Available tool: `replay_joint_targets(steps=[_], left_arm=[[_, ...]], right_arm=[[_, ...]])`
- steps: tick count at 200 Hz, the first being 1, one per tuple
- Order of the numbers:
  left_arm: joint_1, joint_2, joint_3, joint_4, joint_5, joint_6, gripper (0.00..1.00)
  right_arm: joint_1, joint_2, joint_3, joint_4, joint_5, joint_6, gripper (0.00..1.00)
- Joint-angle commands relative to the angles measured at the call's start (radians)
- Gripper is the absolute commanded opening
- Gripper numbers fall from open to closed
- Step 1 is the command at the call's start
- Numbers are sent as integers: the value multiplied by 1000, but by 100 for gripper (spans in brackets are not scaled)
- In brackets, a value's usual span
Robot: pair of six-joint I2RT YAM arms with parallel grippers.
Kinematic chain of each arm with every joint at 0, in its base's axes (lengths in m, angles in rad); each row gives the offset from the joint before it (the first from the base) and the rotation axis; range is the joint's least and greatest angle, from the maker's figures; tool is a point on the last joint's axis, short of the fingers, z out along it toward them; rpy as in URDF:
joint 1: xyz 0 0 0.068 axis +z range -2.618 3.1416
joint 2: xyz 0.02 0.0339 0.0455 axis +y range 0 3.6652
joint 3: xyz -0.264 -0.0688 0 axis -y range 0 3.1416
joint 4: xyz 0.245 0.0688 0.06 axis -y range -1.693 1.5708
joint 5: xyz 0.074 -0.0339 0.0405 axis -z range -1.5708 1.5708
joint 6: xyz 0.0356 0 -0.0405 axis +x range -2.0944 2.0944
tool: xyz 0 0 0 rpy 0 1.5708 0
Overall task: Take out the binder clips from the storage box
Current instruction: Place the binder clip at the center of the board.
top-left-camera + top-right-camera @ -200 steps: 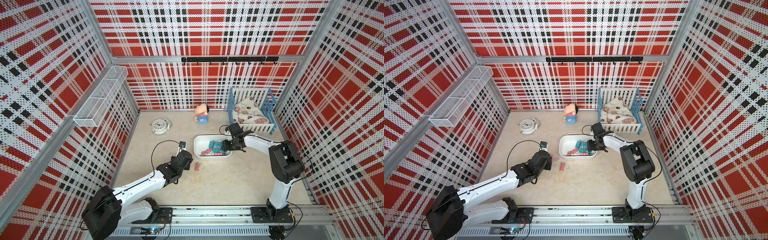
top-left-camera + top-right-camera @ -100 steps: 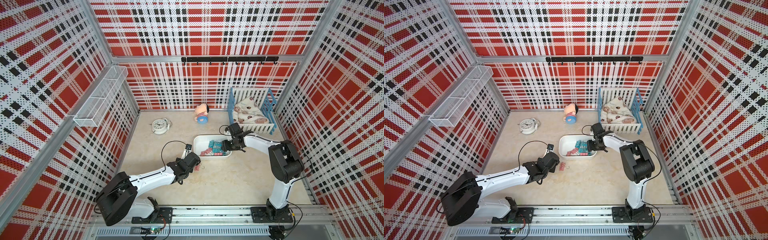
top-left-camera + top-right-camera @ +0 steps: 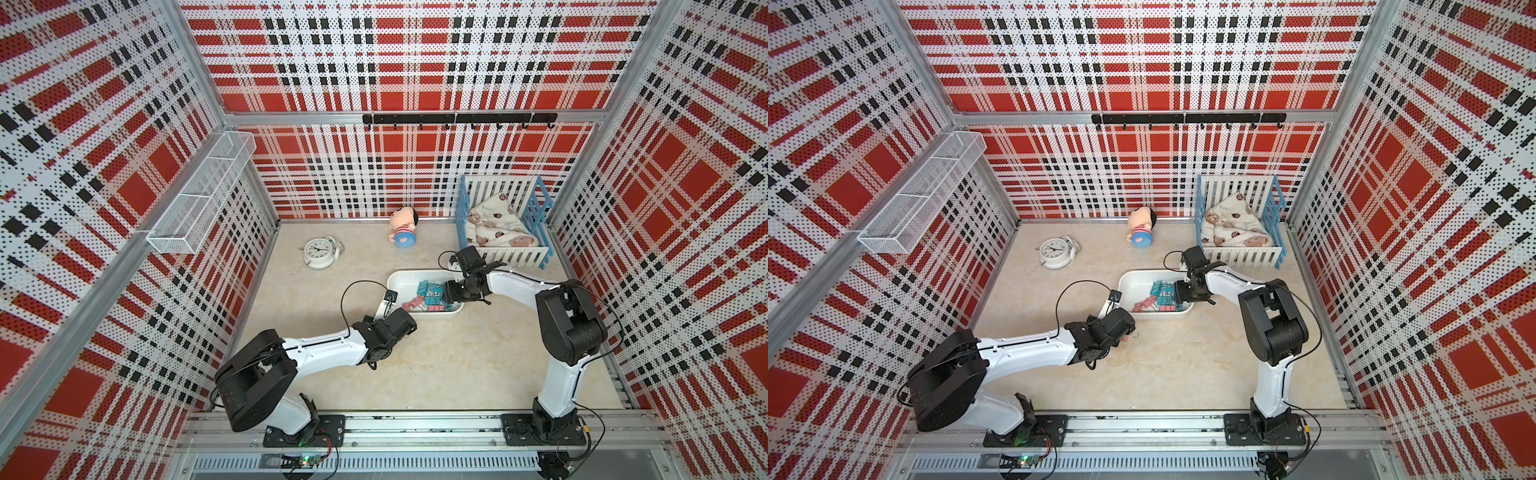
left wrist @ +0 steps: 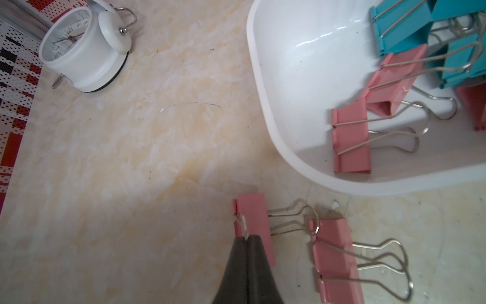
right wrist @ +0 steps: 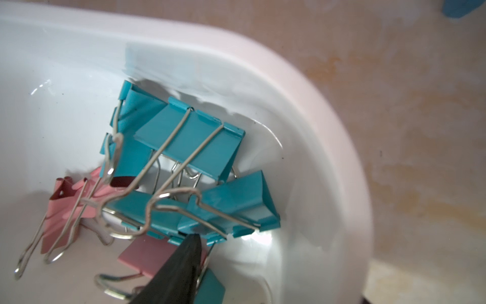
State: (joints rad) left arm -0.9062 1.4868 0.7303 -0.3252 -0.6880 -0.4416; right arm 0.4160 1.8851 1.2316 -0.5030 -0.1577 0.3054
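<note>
- The left gripper [image 4: 247, 238], just outside the storage box [image 4: 257, 84], is pinched together on the wire handle of a pink clip [image 4: 253, 210] lying there.
- A second pink clip [image 4: 334, 252] lies beside it.
- The right gripper [image 5: 194, 237] reaches inside the box among the binder clips [image 5: 189, 136]; its grip cannot be told.
- The alarm clock [image 4: 79, 50] numerals, away from the box, are too blurred to read.

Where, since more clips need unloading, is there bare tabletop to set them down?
Free: the wide stretch between the storage box and front rail; also between alarm clock and box. Crowded: the box's near corner, where the left tool grips one of two pink clips.
</note>
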Motion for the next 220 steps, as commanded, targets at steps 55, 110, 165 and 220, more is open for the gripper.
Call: replay_joint_targets(steps=[55, 110, 165, 220], left_arm=[[0, -15, 6, -77, -13, -51, 0], [-27, 72, 59, -123, -39, -49, 0], [-53, 119, 85, -146, -57, -56, 0], [-62, 120, 98, -169, -80, -71, 32]], right_arm=[[8, 16, 12, 0, -14, -6, 62], [8, 12, 11, -2, -11, -6, 62], [8, 12, 11, -3, -9, -8, 62], [7, 14, 12, -2, -13, -8, 62]])
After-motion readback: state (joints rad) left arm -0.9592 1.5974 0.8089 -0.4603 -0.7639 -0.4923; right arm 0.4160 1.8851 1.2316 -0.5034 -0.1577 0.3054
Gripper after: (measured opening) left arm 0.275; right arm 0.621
